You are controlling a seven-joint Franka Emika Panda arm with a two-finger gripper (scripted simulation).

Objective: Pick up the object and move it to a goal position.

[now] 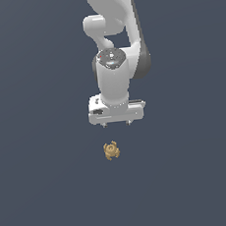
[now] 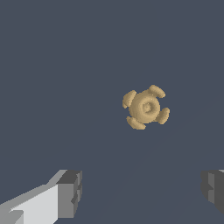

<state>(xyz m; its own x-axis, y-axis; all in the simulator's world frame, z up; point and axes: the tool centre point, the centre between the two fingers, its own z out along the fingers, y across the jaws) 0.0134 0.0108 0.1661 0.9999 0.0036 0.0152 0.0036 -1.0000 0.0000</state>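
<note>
pincer [image 1: 116,124] spread wide, empty; tan object [image 1: 111,150] (four nubs) apart from it.

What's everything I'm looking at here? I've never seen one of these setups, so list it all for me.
object: one, tan-gold, a small lumpy piece with four rounded nubs around it, lying on the surface just in front of the gripper and apart from it; also seen in the wrist view.
surface: one, plain dark blue-grey, filling the whole background.
robot arm: one, white with dark grey joints, reaching in from the top of the exterior view.
gripper: one, white body with dark grey fingertips, open, holding nothing, pointing down above the surface.
</note>
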